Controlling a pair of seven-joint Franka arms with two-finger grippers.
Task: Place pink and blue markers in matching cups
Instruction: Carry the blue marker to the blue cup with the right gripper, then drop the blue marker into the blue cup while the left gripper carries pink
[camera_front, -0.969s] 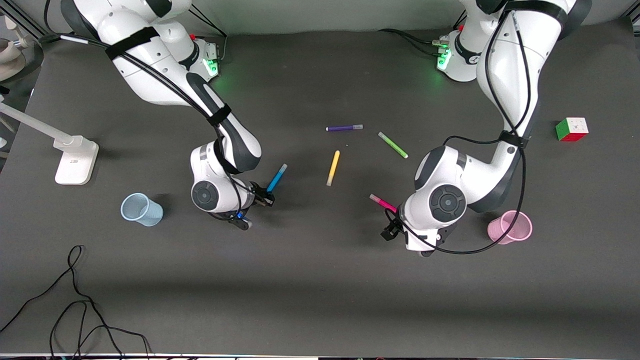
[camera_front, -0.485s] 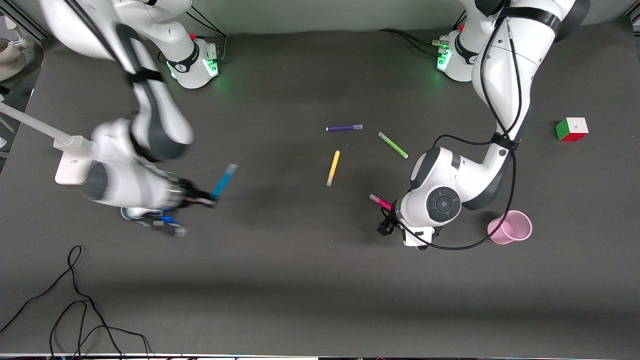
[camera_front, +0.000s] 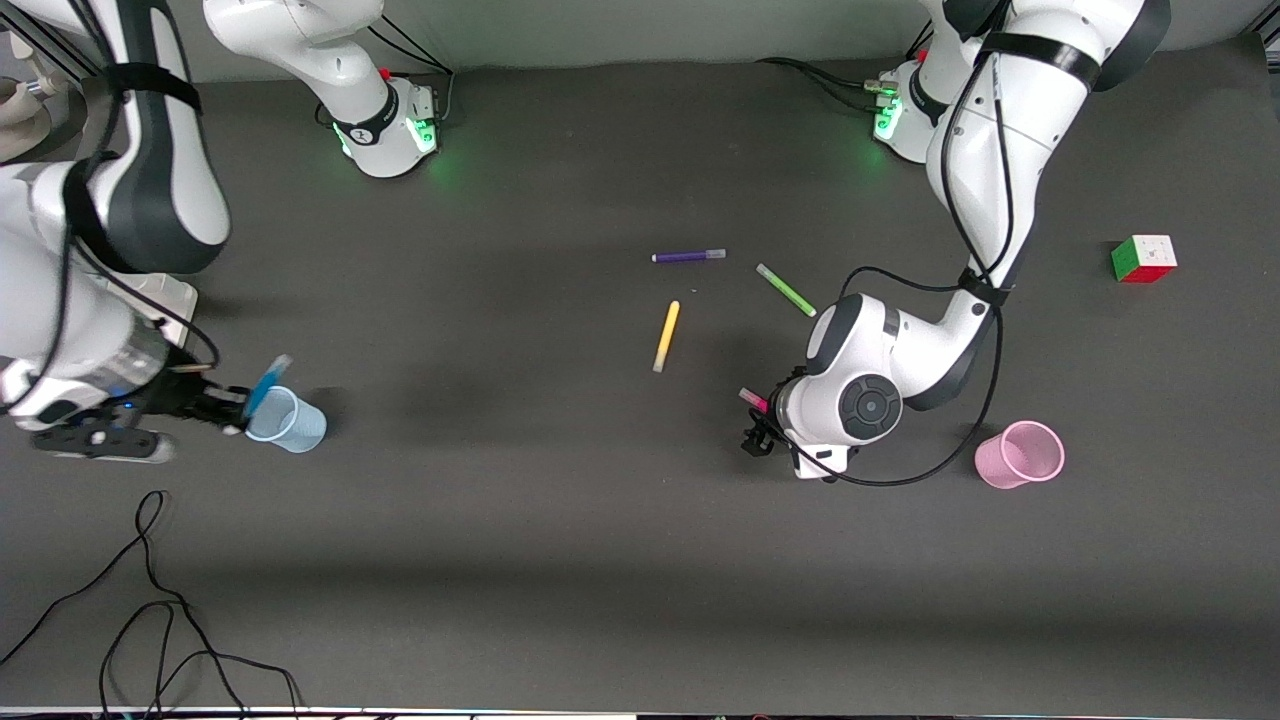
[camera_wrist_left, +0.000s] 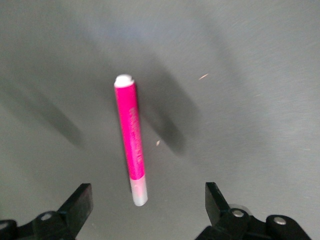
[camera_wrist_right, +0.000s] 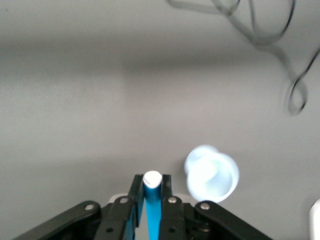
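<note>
Front view: five markers and two cups. The right gripper (camera_front: 232, 405) pinches the blue marker (camera_front: 266, 384) high above the table, not yet over the blue cup (camera_front: 288, 421); the pink cup (camera_front: 1022, 455) stands apart. Left wrist view: the left gripper (camera_wrist_left: 145, 210), jaws wide, hovers over the lying pink marker (camera_wrist_left: 131, 137). Right wrist view: jaws clamp the blue marker.

I can't read any text here; the pink marker (camera_wrist_left: 131, 142) carries faint printing along its barrel, too blurred for me to make out.
</note>
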